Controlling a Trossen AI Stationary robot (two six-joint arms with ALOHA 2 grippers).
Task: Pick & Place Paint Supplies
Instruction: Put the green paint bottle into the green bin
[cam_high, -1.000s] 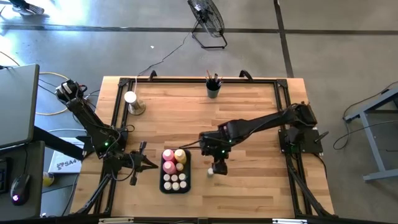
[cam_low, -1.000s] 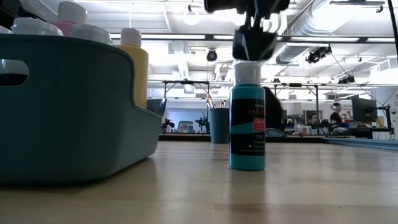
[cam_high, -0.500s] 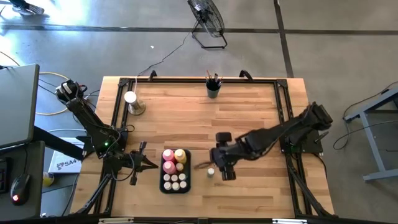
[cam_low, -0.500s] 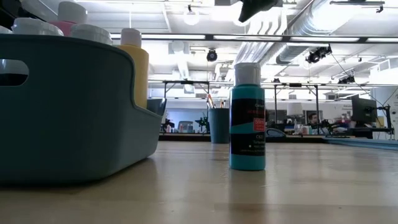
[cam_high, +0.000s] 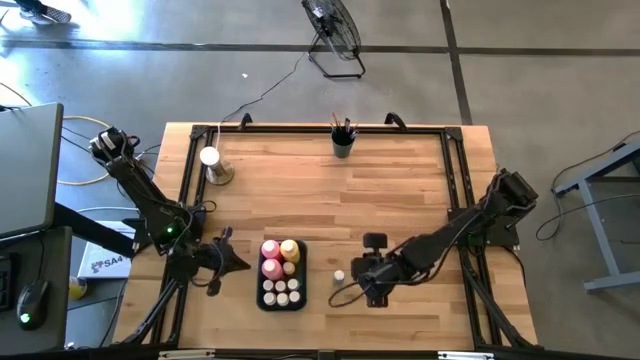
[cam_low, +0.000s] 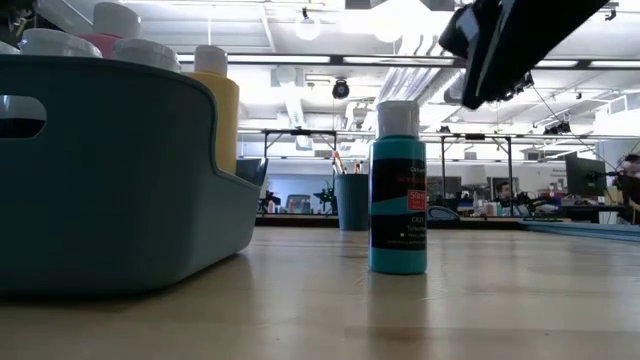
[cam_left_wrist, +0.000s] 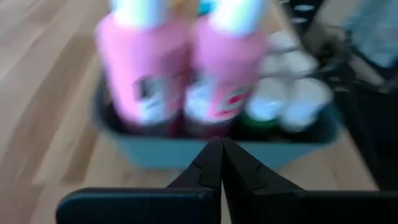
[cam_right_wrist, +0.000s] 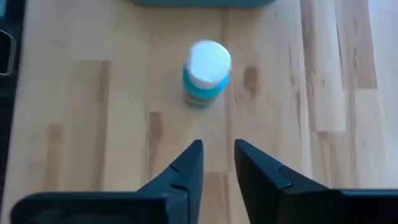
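A small teal paint bottle (cam_high: 339, 276) with a white cap (cam_right_wrist: 208, 59) stands upright on the wooden table, alone, right of the blue-grey caddy (cam_low: 120, 190). The caddy holds two pink bottles (cam_high: 271, 258), a yellow bottle (cam_high: 290, 250) and several white-capped small bottles. My right gripper (cam_right_wrist: 217, 155) hovers partly open and closing, a little right of the teal bottle and toward the near edge, with nothing between its fingers. My left gripper (cam_left_wrist: 221, 152) is shut, level, just left of the caddy. Paintbrushes stand in a dark cup (cam_high: 343, 142) at the far edge.
A white knob on a round tan base (cam_high: 213, 166) stands at the far left. Black frame rails (cam_high: 455, 170) run along the table's sides. In the low view my right arm (cam_low: 520, 40) hangs above and right of the teal bottle (cam_low: 398, 190).
My right gripper has moved off the teal bottle's cap and swung away toward the table's right and near edges, tipping more steeply down. The bottle stays upright where it was. My left gripper has rolled a little in place.
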